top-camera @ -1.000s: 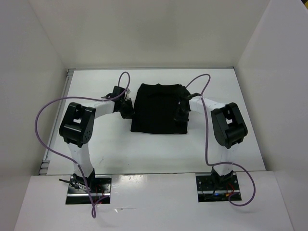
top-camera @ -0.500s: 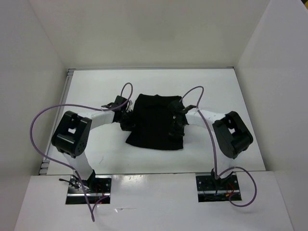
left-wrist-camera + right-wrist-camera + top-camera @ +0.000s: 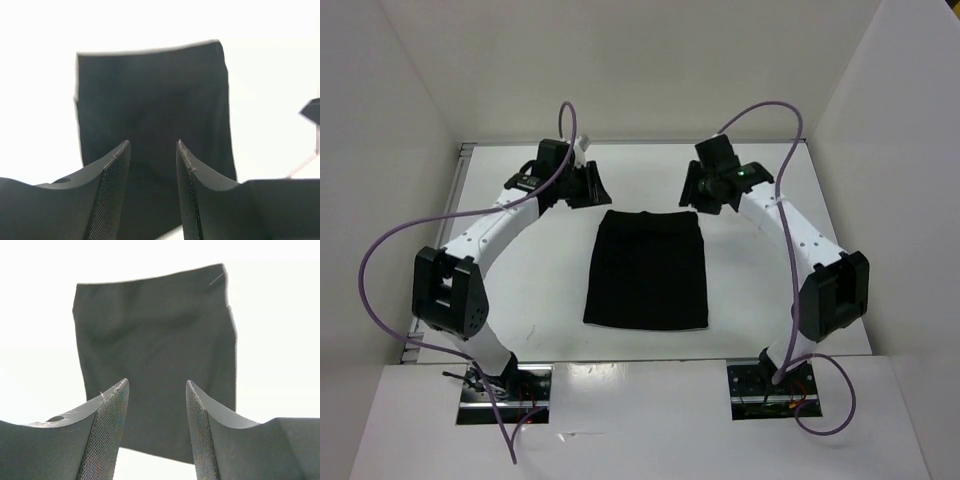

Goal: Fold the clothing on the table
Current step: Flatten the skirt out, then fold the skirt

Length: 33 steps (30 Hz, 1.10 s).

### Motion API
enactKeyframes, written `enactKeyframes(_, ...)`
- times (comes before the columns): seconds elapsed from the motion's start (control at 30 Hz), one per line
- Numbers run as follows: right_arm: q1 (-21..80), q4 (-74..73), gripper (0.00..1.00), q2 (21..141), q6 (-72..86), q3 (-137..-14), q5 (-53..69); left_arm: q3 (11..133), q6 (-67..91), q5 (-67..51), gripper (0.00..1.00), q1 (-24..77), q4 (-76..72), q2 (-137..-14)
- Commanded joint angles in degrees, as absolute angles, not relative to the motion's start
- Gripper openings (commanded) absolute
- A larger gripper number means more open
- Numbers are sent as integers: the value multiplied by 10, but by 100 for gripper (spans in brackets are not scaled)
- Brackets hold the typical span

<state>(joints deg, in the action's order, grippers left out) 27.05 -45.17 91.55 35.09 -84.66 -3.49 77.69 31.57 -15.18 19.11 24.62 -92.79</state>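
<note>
Centre frame: clothing (image 3: 646, 268) lying flat on table (image 3: 520, 290). I am hovering left pincer (image 3: 588, 186), right pincer (image 3: 697, 190) past its top edge, both parted, empty, likely sparing fold.

- The rectangular black fabric garment (image 3: 646, 268) lies flat on the smooth white table (image 3: 520, 290), near its middle.
- The left gripper (image 3: 588, 187) hangs beyond the garment's far-left corner, and the right gripper (image 3: 693, 190) beyond its far-right corner.

open table (image 3: 548, 292) around clothing (image 3: 646, 268); walls (image 3: 390, 150) hem three sides
</note>
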Motion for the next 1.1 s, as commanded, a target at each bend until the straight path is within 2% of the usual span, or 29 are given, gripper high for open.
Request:
enactKeyframes(0.0,228,-439,55,955,299,-875,-101,800,257,-144,50,161,193,-990)
enactKeyframes(0.2,175,-392,55,1014,237,-900,-91,882,137,-185,50,130,179,-1102)
enactKeyframes(0.33,162,-369,55,1043,214,-900,-91,882,110,-223,50,97,158,-1134)
enactKeyframes(0.73,128,-345,55,1122,199,-911,-50,869,98,-413,50,52,105,-1220)
enactKeyframes(0.93,123,-345,55,1134,199,-904,-45,869,98,-432,50,57,98,-1250)
enactKeyframes(1.0,118,-345,55,1134,199,-904,-45,869,98,-432,45,57,92,-1261)
enactKeyframes(1.07,118,-345,55,1134,199,-904,-45,874,98,-432,45,63,87,-1268)
